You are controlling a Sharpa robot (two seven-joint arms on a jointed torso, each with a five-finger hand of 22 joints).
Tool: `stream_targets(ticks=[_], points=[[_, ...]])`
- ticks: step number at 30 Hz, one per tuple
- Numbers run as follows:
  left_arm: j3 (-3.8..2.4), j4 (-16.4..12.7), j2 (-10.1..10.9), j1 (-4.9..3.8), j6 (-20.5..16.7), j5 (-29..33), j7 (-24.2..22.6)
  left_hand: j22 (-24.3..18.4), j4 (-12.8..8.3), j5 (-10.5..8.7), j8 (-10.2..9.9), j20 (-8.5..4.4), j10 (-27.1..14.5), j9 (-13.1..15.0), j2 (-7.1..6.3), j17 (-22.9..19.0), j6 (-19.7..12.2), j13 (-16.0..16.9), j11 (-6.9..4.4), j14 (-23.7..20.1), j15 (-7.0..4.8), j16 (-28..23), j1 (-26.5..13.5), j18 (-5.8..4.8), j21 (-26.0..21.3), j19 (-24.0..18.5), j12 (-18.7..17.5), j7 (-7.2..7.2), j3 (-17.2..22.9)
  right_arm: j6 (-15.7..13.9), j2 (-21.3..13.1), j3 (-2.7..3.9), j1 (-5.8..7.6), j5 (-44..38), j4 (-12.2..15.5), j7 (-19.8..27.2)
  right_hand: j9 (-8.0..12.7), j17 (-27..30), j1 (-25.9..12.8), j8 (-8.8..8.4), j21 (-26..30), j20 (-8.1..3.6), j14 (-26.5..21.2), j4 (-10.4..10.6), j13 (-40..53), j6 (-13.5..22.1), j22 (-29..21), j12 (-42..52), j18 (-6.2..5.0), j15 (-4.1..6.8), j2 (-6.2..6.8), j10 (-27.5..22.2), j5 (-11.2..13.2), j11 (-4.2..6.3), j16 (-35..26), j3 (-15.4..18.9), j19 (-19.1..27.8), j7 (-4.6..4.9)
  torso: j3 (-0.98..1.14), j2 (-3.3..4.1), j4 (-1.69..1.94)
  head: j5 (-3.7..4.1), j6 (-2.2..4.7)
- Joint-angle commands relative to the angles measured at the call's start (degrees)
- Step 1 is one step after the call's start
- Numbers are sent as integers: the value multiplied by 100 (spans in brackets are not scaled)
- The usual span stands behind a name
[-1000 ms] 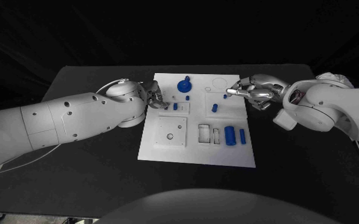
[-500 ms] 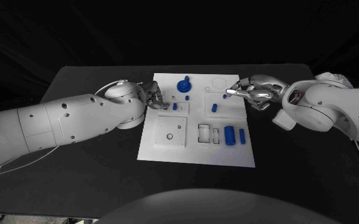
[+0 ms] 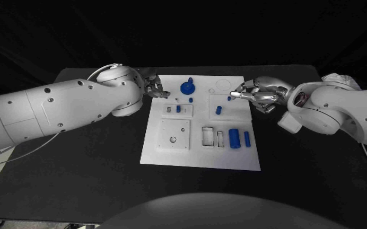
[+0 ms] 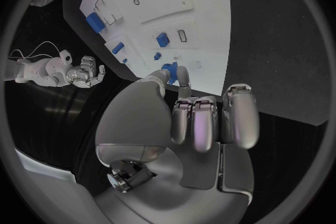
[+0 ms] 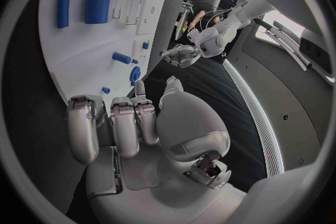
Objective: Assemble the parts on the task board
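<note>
The task board [image 3: 200,155] is lying flat in the middle of the black bench [image 3: 92,176], with blue parts sitting across it: a round blue knobbed part [image 3: 187,87] near the far edge, a small blue peg [image 3: 179,109] and another blue peg [image 3: 219,110] in the middle band, and a thick blue cylinder [image 3: 235,138] beside a slim blue bar [image 3: 247,139] toward the near right. The left hand [image 3: 153,89] is hovering at the board's far left edge, its fingers [image 4: 197,123] curling inward; the left wrist view is showing something small and blue at the tips of thumb and forefinger, but I cannot tell whether it is pinched or merely lying behind them on the board. The right hand [image 3: 259,94] is hanging at the far right edge with its fingers [image 5: 115,123] folded in and nothing visible in them. The step in hand is probably a placing or picking of a small peg near the round knobbed part. The next move is likely calling for fine fingertip alignment over a small socket, with a slow, straight descent.
</note>
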State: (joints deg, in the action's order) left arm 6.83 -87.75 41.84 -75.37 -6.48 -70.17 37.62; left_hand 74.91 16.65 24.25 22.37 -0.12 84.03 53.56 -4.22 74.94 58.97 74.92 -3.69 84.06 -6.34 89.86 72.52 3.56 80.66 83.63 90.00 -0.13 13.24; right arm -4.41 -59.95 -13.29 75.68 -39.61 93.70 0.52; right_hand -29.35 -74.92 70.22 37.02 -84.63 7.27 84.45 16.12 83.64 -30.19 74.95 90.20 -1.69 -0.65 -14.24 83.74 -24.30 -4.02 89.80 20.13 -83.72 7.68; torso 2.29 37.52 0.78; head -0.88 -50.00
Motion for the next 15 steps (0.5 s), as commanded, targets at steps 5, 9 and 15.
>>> stream_targets(ticks=[5, 9, 15], points=[[4, 119, -56, -187, 1220, 736, 920, 443, -13, 83, 62, -21, 597, 22, 38, 1506, 83, 1508, -52, 594, -57, 14, 22, -40, -27, -7, 0, -7, 107, 69, 11, 0, -4, -15, 22, -54, 5, -1508, 86, -19, 26, -19, 555, -25, 636, -12, 1244, -20, -29, 3, -14, 626, -20, 68, 20, 3, 16, 10, -1, -6, 23, 11, 0], [14, 198, -135, -213, 1274, 867, 987, 448, -10, 108, 69, -24, 597, 30, 44, 1506, 87, 1508, -54, 594, -60, 14, -2, -41, -25, -2, 0, -8, 132, 73, 19, 0, -4, -13, 25, -62, 5, -1508, 86, -19, 26, -19, 555, -25, 636, -12, 1244, -20, -29, 3, -14, 626, -20, 68, 20, 3, 16, 10, -3, -5, 23, -18, 0], [56, 208, -244, -223, 1008, 609, 795, 484, -43, 325, 91, -40, 597, 71, -9, 1506, 58, 1508, -67, 594, -75, 14, -2, -51, -4, 28, 0, -19, 279, 88, 37, 0, -4, -9, 23, -63, 6, -1508, 90, -19, 30, -19, 555, -25, 636, -12, 1243, -20, -30, 3, -14, 626, -20, 69, 20, 1, 20, 9, -5, -9, 25, -57, 0]])
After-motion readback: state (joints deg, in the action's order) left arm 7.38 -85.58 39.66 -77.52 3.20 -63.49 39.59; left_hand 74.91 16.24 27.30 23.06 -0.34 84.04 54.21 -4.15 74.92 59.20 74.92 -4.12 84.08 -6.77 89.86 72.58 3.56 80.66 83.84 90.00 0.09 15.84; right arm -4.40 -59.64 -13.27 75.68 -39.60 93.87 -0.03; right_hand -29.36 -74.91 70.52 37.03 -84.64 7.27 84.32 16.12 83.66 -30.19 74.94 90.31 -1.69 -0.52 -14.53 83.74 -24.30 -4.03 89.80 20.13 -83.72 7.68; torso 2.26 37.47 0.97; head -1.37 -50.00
